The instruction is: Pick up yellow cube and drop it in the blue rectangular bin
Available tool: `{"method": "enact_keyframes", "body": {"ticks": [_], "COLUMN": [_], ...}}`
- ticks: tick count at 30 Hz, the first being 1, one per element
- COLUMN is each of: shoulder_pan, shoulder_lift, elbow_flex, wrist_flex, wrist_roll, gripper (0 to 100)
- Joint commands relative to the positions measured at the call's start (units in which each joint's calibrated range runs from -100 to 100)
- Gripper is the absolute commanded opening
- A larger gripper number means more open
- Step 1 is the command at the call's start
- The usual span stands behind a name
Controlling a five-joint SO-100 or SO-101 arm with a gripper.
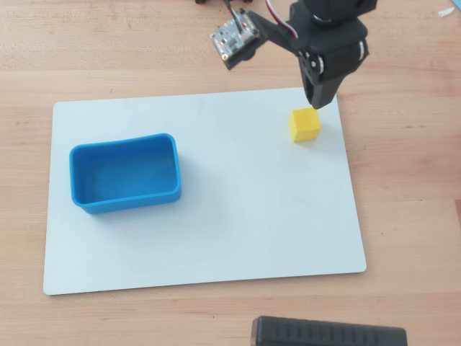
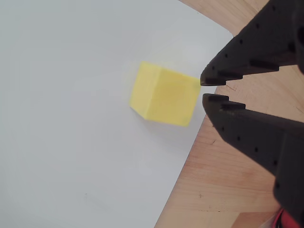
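The yellow cube [image 1: 305, 124] sits on the white board [image 1: 216, 238] near its far right corner. It also shows in the wrist view [image 2: 164, 93], slightly blurred. My black gripper [image 1: 317, 102] hovers just beyond the cube's far side; in the wrist view its fingertips [image 2: 205, 90] are nearly together with only a thin gap, holding nothing. The blue rectangular bin [image 1: 124, 173] stands empty on the left part of the board, far from the gripper.
The board lies on a wooden table [image 1: 410, 180]. A black ribbed object [image 1: 328, 333] sits at the near edge. The arm's wrist camera board [image 1: 234, 37] sticks out at the top.
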Motion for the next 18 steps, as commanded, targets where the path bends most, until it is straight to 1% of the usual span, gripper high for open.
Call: {"method": "enact_keyframes", "body": {"ticks": [1, 11, 15, 17, 18], "shoulder_pan": [0.74, 4.6, 3.83, 3.31, 3.14], "shoulder_lift": [2.17, 4.86, 5.98, 6.63, 6.82], "elbow_flex": [-10.16, -15.98, -16.07, -16.07, -16.07], "wrist_flex": [1.67, 5.96, 6.21, 6.38, 6.62], "wrist_roll": [-0.73, -1.07, -1.17, -1.17, -1.17], "gripper": [0, 0, 0, 2, 4]}}
